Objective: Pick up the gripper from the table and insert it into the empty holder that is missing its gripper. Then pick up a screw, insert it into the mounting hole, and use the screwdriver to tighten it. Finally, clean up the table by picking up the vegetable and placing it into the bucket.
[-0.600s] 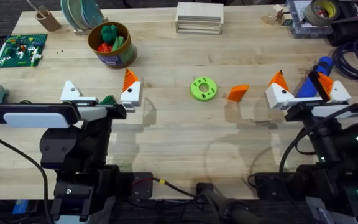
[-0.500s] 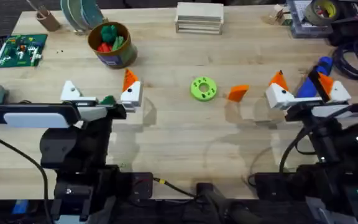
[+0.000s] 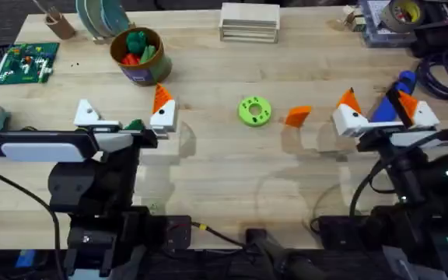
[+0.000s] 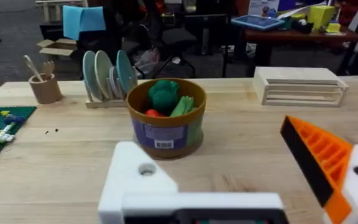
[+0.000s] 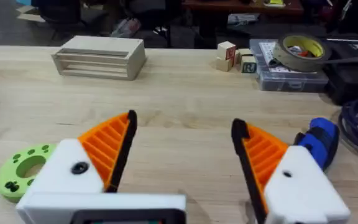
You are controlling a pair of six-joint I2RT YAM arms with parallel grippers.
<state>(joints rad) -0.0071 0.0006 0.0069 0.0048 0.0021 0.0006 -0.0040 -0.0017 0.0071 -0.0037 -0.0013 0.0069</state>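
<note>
right gripper [image 3: 385, 117]: spread, empty, nearer arm
left gripper [image 3: 124, 118]: spread, one holder [image 3: 89, 115] bare of its finger
orange finger [image 3: 297, 116]: flat on table [image 3: 224, 167], just left of right gripper, beside green disc [image 3: 254, 110]
bucket [image 3: 139, 56]: far left

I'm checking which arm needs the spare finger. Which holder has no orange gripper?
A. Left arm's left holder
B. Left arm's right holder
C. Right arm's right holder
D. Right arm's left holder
A: in the left wrist view the left holder is bare white with an open screw hole, while its partner carries an orange pad; both holders in the right wrist view have pads.
</note>
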